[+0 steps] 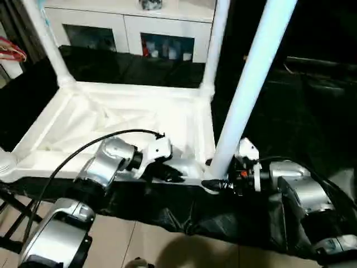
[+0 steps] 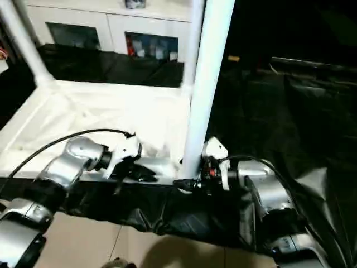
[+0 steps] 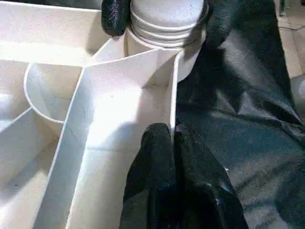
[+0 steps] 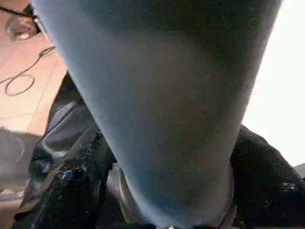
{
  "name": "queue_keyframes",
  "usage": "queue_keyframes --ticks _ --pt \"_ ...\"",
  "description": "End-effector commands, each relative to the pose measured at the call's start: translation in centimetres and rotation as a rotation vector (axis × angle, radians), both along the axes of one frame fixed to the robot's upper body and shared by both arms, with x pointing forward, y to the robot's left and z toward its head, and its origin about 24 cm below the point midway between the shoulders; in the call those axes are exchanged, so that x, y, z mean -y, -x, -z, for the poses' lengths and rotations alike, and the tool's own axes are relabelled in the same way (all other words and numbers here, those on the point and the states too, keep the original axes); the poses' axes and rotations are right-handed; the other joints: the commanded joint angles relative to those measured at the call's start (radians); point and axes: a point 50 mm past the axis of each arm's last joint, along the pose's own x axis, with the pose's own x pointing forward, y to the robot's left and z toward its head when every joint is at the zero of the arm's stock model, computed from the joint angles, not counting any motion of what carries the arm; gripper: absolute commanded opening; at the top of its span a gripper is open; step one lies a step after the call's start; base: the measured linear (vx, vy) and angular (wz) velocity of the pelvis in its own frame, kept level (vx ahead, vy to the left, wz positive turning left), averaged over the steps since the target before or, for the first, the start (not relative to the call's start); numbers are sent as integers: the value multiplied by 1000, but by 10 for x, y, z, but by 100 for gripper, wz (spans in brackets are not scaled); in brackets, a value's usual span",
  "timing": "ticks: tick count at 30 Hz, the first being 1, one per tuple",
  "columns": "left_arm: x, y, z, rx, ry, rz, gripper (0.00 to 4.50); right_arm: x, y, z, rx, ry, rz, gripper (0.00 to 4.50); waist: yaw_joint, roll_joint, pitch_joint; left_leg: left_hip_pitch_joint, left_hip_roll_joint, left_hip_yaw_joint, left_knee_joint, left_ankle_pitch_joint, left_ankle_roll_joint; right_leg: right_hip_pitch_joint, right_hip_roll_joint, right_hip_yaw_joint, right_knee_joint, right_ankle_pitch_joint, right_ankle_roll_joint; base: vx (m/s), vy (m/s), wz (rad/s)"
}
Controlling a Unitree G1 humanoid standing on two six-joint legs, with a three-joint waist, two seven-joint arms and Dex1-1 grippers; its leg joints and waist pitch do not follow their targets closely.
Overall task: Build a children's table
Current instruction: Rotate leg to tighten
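The children's table top (image 1: 111,120) lies upside down, white and ribbed, on the black sheet. Four white legs stand in its corner sockets: far left (image 1: 47,44), far right (image 1: 215,44), near left and near right (image 1: 245,95). My left gripper (image 3: 172,143) is at the near rim beside the near right corner. It is shut on the thin rim wall, one finger inside the top and one outside. My right gripper (image 1: 215,183) is at the foot of the near right leg. Its black fingers (image 3: 114,16) lie against either side of the leg's ringed base (image 3: 164,19).
The black-sheeted table (image 1: 290,111) stretches away to the right, and its near edge drops to a tiled floor (image 1: 128,245). A white cabinet with glass doors (image 1: 128,28) stands behind. A black cable (image 1: 83,148) arcs over my left forearm.
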Motion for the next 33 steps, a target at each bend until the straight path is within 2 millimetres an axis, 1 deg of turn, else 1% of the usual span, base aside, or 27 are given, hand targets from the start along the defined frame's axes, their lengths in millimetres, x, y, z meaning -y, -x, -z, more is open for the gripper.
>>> queue_keyframes --ticks 1,3,5,10,13,15,16,17,18,19,20,21,22,23,24,25,26,27,28,29,30,31,32,33 --pt "10 -5 -13 59 54 -1 0 -28 18 6 -53 -25 -213 317 0 -9 -62 17 72 -30 -71 -223 50 43 -93 53 -72 -283 -211 0 0 0" --pt "10 -5 -13 58 54 2 0 -28 19 6 -48 -27 -212 306 2 -9 -63 18 72 -29 -70 -209 53 42 -91 53 -70 -255 -216 0 0 0" --pt "10 -4 -13 55 54 8 0 -29 19 5 -49 -34 -214 285 4 -8 -63 16 72 -29 -69 -203 56 44 -92 52 -68 -242 -220 0 0 0" --pt "11 -4 -13 55 59 4 0 -29 22 4 -57 -40 -218 271 8 -10 -62 17 71 -29 -70 -211 53 43 -91 52 -71 -270 -209 0 0 0" --pt "13 -7 -12 70 69 -35 0 -31 22 7 -44 -53 -168 269 10 -10 -62 18 72 -29 -70 -213 49 42 -92 53 -72 -278 -205 0 0 0" --pt "16 -9 -11 79 77 -72 0 -33 18 9 -24 -58 -100 268 10 -12 -62 18 71 -29 -69 -210 48 42 -92 53 -72 -276 -203 0 0 0" --pt "19 -11 -11 86 80 -103 0 -35 12 11 -1 -58 -23 268 10 -11 -62 18 71 -29 -70 -213 46 41 -93 53 -73 -280 -202 0 0 0" --pt "21 -13 -11 93 82 -126 0 -36 8 13 15 -55 38 268 4 -10 -58 18 69 -32 -74 -240 30 37 -95 52 -79 -329 -194 0 0 0" --pt "25 -15 -11 102 84 -153 0 -37 3 15 24 -49 109 268 0 -12 -57 19 68 -33 -75 -254 22 37 -96 52 -81 -358 -189 0 0 0" --pt "31 -18 -11 114 92 -191 0 -39 -5 19 30 -39 222 267 -6 -12 -56 21 67 -38 -77 -274 7 38 -97 50 -86 -407 -176 0 0 0" --pt "32 -18 -11 114 93 -195 0 -39 -6 19 30 -38 237 267 -17 -11 -56 22 66 -39 -80 -291 -4 37 -96 50 -89 -428 -170 0 0 0" --pt "36 -20 -11 120 98 -211 0 -40 -10 21 26 -42 296 267 -17 -11 -56 22 66 -39 -80 -291 -4 37 -96 50 -89 -428 -170 0 0 0" --pt "44 -22 -11 131 104 -240 0 -42 -17 22 30 -44 393 267 -25 -11 -56 22 65 -40 -79 -295 -5 37 -97 51 -91 -426 -167 0 0 0" --pt "51 -23 -11 137 109 -257 0 -43 -22 24 24 -42 474 267 -30 -11 -57 24 65 -39 -78 -294 -6 34 -95 52 -91 -409 -173 0 0 0" --pt "51 -23 -11 137 109 -257 0 -43 -22 24 24 -42 474 267 -32 -11 -57 24 64 -38 -78 -293 -6 34 -94 52 -90 -401 -176 0 0 0" --pt "56 -24 -12 144 113 -274 0 -44 -25 26 13 -45 530 267 -35 -10 -59 21 63 -36 -76 -274 7 38 -94 54 -88 -362 -183 0 0 0" --pt "60 -25 -12 150 114 -289 0 -45 -27 26 11 -46 568 267 -35 -10 -60 20 64 -36 -75 -264 9 39 -94 54 -85 -342 -189 0 0 0" --pt "68 -26 -12 163 115 -315 0 -47 -31 28 6 -36 646 267 -36 -8 -61 19 63 -36 -75 -258 12 40 -92 54 -83 -325 -192 0 0 0" --pt "75 -27 -12 177 115 -351 0 -49 -36 30 7 -22 727 267 -42 -6 -59 20 62 -33 -75 -254 12 35 -89 55 -83 -308 -200 0 0 0" --pt "79 -28 -12 185 115 -371 0 -50 -38 31 8 -13 771 267 -41 -8 -61 22 61 -34 -74 -251 8 38 -90 53 -83 -310 -199 0 0 0" --pt "87 -28 -12 200 111 -389 0 -53 -42 32 18 10 835 267 -39 -6 -63 22 60 -32 -71 -236 12 39 -92 54 -82 -293 -203 0 0 0" --pt "88 -28 -12 202 112 -392 0 -55 -43 32 25 9 839 267 -39 -6 -63 21 60 -32 -71 -232 13 39 -91 54 -82 -285 -204 0 0 0" --pt "90 -28 -12 204 113 -394 0 -56 -43 32 29 8 842 267 -37 -5 -66 20 60 -31 -70 -220 21 42 -90 54 -79 -254 -207 0 0 0" --pt "92 -28 -12 204 116 -396 0 -59 -44 31 51 14 846 267 -37 -6 -66 19 59 -30 -69 -212 27 42 -90 54 -77 -236 -210 0 0 0"
